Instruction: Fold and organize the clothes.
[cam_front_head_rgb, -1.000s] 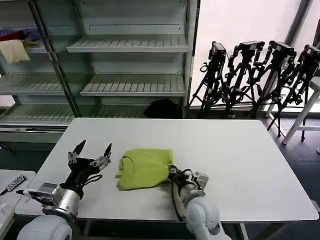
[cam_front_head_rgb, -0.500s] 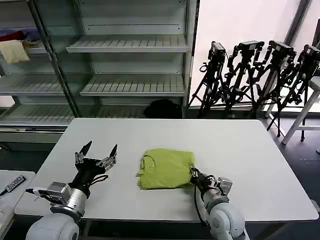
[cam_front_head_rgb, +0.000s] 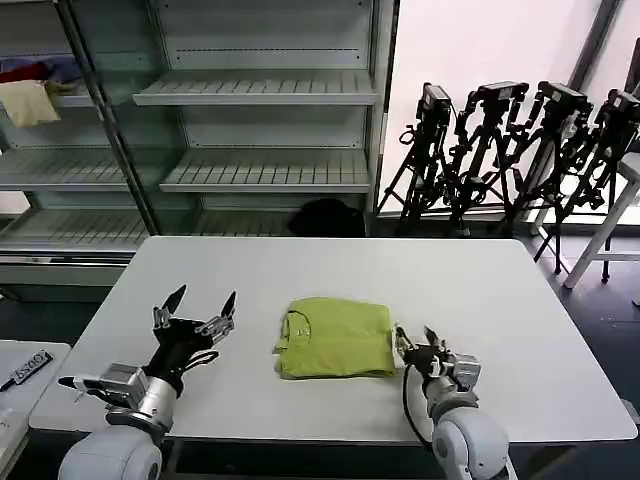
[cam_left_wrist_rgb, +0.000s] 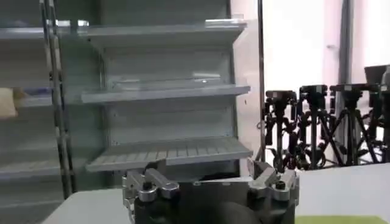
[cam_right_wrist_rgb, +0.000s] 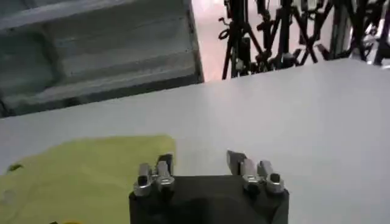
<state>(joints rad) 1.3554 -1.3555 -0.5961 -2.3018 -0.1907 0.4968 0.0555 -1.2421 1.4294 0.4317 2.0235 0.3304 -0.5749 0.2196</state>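
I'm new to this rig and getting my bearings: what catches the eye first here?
A folded lime-green T-shirt lies on the white table. The right gripper sits open just beside its edge, not touching it; the left gripper waits open, apart from the shirt. Metal shelves stand behind.

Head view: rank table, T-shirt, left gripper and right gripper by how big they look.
1. Table, by far the largest.
2. T-shirt.
3. Left gripper, open.
4. Right gripper, open; it looks smaller than the left, but their differing poses make that ranking unsure.
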